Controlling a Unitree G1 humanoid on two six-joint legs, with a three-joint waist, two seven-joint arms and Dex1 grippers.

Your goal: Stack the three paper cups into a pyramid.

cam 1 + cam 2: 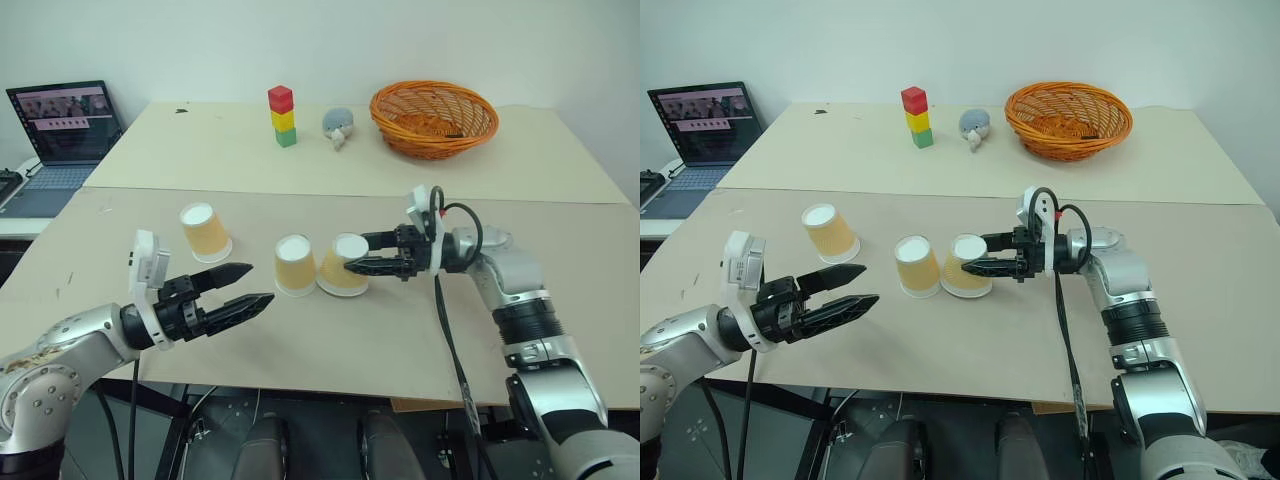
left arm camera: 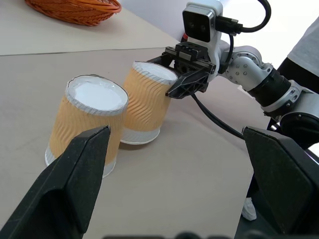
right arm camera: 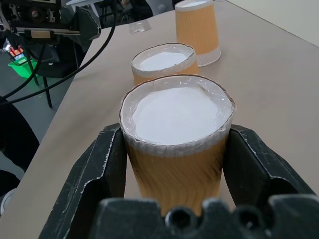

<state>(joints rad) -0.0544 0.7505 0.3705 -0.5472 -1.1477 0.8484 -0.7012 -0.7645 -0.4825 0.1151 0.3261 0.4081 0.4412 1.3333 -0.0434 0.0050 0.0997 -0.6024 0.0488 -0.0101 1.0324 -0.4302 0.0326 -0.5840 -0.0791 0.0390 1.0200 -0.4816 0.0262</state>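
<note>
Left eye view: three upturned paper cups stand on the near table (image 1: 560,330), all bases up. The left cup (image 1: 205,231) stands apart; the middle cup (image 1: 295,264) and the right cup (image 1: 344,264) sit just beside each other, close to touching. No cup rests on another, so there is no pyramid.

The right gripper (image 1: 358,253) reaches in level from the right, its black fingers (image 3: 102,167) on either side of the right cup's upper wall. In the right wrist view the pads sit at the cup's sides with little or no gap; whether they press it cannot be told.

The left gripper (image 1: 250,285) hovers over the table's near part, fingers spread wide and holding nothing, pointing toward the middle cup with clear tabletop between.

Bare table lies in front of the cups up to the near edge, and behind them to the seam with the far table (image 1: 180,150). There, well apart, stand a red-yellow-green block tower (image 1: 282,115), a small grey plush toy (image 1: 337,125) and an orange wicker basket (image 1: 434,118). A laptop (image 1: 62,135) sits off the left edge.
</note>
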